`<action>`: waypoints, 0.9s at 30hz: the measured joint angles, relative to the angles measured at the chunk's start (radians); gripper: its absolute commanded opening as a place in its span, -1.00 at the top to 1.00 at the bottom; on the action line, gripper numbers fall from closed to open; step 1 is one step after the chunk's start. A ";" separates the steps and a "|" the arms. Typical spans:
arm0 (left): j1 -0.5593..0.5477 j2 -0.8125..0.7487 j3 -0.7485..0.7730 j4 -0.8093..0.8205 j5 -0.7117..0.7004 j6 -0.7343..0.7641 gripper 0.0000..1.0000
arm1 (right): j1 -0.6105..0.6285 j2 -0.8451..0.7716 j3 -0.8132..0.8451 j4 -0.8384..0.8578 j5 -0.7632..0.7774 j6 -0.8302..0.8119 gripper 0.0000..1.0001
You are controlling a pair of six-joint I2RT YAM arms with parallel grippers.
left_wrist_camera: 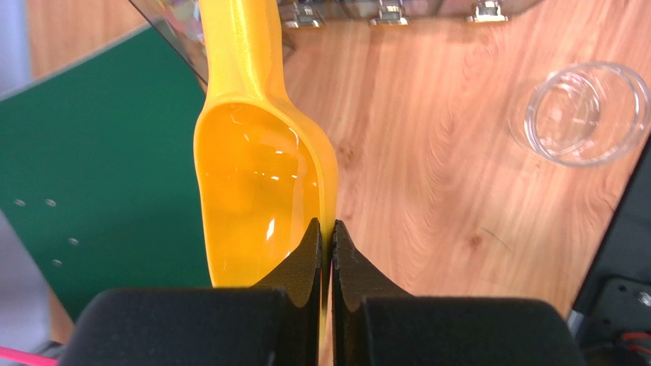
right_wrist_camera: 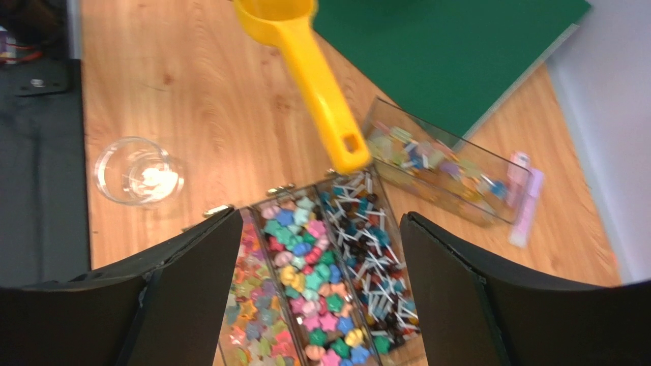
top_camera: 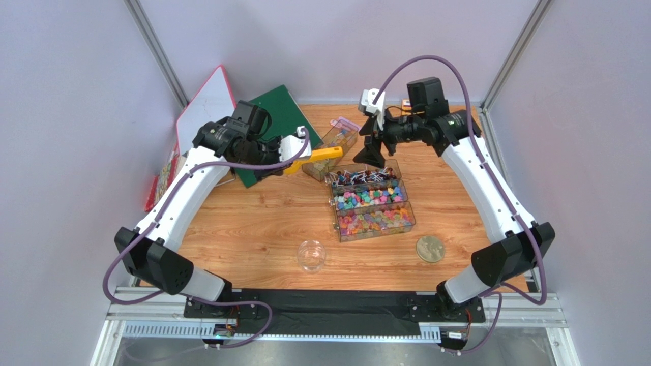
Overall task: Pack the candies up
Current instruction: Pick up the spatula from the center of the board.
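Yellow scoop (top_camera: pixel 317 158): I have it by the rim of its bowl. The handle points towards the candy bins and its tip lies near the far bin's corner. In the left wrist view the bowl (left_wrist_camera: pixel 252 183) looks bare and glossy.
Left claw (top_camera: pixel 286 162): clamped shut on the scoop's rim, the two black fingertips (left_wrist_camera: pixel 312 244) pinched against the yellow edge with almost no gap.
Right claw (top_camera: pixel 380 156): spread wide and holding nothing. It hangs above the far end of the bins, and its wrist view looks down at a slant between the fingers (right_wrist_camera: pixel 206 282) onto the sweets.
Candies (top_camera: pixel 372 200): sitting in a clear three-bin box (top_camera: pixel 374 235) mid-worktop. The far bin has dark pieces on white sticks, the middle one pink, blue and green shapes, and the near one mostly orange, yellow and pink. None are in the scoop that I can see.
Second clear box (top_camera: pixel 336 137): just beyond the bins, set at an angle, with paler sweets inside.
Clear jar (top_camera: pixel 312 255): upright on the worktop (top_camera: pixel 244 229), near the front and apart from the bins. I cannot tell whether anything is in it.
Gold lid (top_camera: pixel 430 248): flat on the wood to the jar's right, near the bins' front corner.
Green board (top_camera: pixel 279 114): lying at the rear left, under the left arm's wrist.
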 measured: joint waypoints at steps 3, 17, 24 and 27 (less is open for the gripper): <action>-0.043 -0.013 0.000 0.054 -0.020 -0.015 1.00 | 0.010 0.046 0.020 -0.021 -0.077 0.014 -0.61; -0.124 -0.069 -0.067 0.176 -0.034 -0.068 1.00 | 0.017 0.092 0.018 -0.036 -0.175 -0.003 -0.59; -0.137 -0.067 -0.043 0.181 -0.026 -0.084 1.00 | 0.025 0.132 0.018 -0.008 -0.172 -0.022 -0.55; -0.142 -0.066 -0.041 0.185 -0.018 -0.093 1.00 | 0.027 0.153 0.018 0.010 -0.171 -0.022 -0.51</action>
